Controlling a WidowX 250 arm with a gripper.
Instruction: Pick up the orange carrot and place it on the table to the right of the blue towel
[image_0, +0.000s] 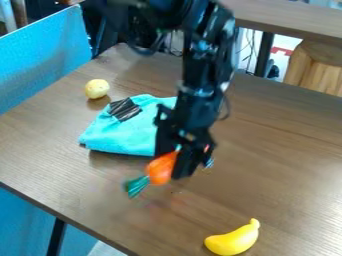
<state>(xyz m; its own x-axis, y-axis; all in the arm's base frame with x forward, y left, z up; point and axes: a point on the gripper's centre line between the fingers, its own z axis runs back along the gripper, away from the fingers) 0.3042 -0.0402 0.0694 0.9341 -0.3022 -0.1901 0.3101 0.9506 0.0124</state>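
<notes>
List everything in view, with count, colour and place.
carrot: one, orange with green top, in the gripper
banana: one, yellow, near edge
round fruit: one, pale yellow, far left on the table
cloth: one, turquoise with black patch, left of the gripper in the picture
table: one, brown, under these things
second tabletop: one, brown, top right
blue board: one, upper left
wooden piece: one, tan, upper right
robot arm: one, black, from the top
gripper: one, black, over mid-table

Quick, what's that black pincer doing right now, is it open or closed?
Pincer: closed on the orange carrot, its green top sticking out.
</notes>
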